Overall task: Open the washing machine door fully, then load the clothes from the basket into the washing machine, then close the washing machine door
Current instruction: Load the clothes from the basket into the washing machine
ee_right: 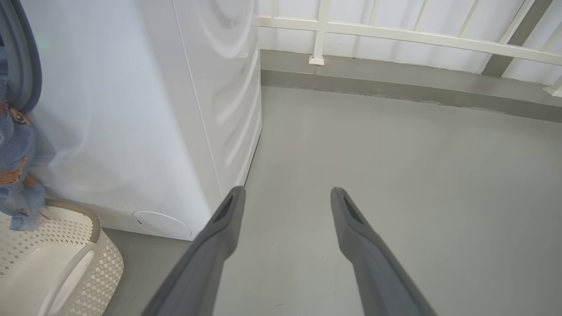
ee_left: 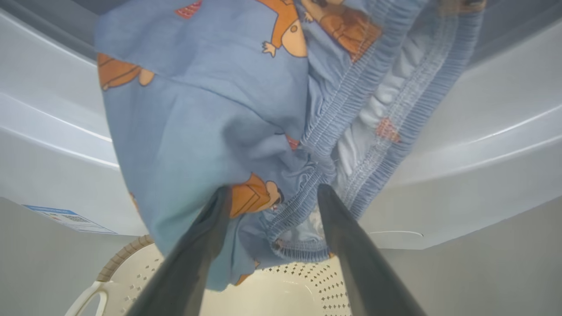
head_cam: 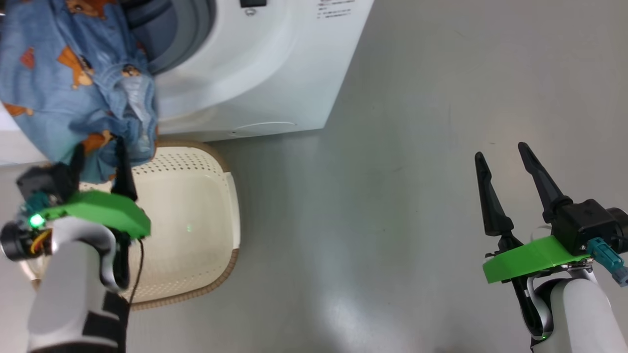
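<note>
The left gripper is raised over the basket's far end, at the mouth of the washing machine. Its jaws stand wide apart, and a light blue garment with orange prints bunches against the fingertips without being pinched. The head view shows the garment spread across the grey-blue door seal.

The left wrist view adds the garment's gathered elastic waistband and pale inside, hanging past the spread fingers of the left gripper. It also shows the blue label sticker on the machine's white front and the basket's woven-look rim below.

The right gripper hovers over bare grey floor, well apart from the machine, jaws open and holding nothing. Its wrist view shows the right gripper's fingers, the machine's side panel, the round lower cap, the basket touching the machine's base, and a white railing along the floor's far edge.
</note>
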### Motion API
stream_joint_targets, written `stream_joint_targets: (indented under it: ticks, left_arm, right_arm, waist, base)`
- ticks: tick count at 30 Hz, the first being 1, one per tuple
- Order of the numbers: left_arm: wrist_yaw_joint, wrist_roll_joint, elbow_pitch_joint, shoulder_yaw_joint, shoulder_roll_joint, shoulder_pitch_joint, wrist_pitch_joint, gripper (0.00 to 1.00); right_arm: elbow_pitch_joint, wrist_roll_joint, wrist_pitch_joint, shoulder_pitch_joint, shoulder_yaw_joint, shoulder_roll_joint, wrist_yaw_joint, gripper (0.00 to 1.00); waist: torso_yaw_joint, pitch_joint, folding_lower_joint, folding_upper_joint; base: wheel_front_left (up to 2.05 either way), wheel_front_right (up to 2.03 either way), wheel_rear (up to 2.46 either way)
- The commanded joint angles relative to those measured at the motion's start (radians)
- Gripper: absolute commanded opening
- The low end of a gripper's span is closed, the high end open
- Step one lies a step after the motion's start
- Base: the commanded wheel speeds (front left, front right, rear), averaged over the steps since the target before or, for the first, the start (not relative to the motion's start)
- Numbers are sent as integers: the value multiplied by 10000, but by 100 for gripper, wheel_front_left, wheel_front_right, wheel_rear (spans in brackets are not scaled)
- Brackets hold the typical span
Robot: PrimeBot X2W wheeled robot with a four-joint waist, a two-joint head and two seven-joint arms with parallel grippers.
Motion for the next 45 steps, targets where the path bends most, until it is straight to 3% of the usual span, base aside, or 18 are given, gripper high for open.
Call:
stream_joint_targets:
  ticks: [1, 10, 34, 35, 36, 37, 45]
  left_arm:
    - [97, -185, 311, 404, 368, -377, -24, 100]
    - [40, -512, 2128, 631, 701, -1818, -190, 100]
    - [-287, -615, 4507, 477, 1238, -4195, -468, 100]
    - [-313, -624, 4515, 480, 1247, -4238, -470, 63]
    - [-328, -632, 4489, 491, 1253, -4264, -472, 7]
    - [-337, -635, 4460, 500, 1255, -4272, -472, 0]
    - [-466, -487, 3749, 490, 1203, -3698, -475, 0]
  right_arm:
    - [-191, 48, -98, -27, 259, -5, 16, 100]
    - [-155, 52, -159, -76, 311, -5, 16, 100]
    - [61, 142, -311, -417, 437, -5, 16, 100]
    - [70, 145, -319, -424, 436, -5, 16, 100]
    - [78, 149, -325, -427, 432, -5, 16, 100]
    - [85, 153, -331, -429, 425, -5, 16, 100]
    - [221, 220, -389, -401, 398, -5, 16, 100]
  waist:
    - [-162, 139, 0, 0]
    - [-410, 302, 0, 0]
    - [-718, 801, 0, 0]
    - [-724, 799, 0, 0]
    - [-728, 796, 0, 0]
    - [-730, 792, 0, 0]
    - [-692, 556, 0, 0]
  base:
    - [0, 0, 0]
    - [0, 0, 0]
    - [0, 0, 0]
    - [0, 0, 0]
    - [0, 0, 0]
    - [0, 0, 0]
    - [0, 0, 0]
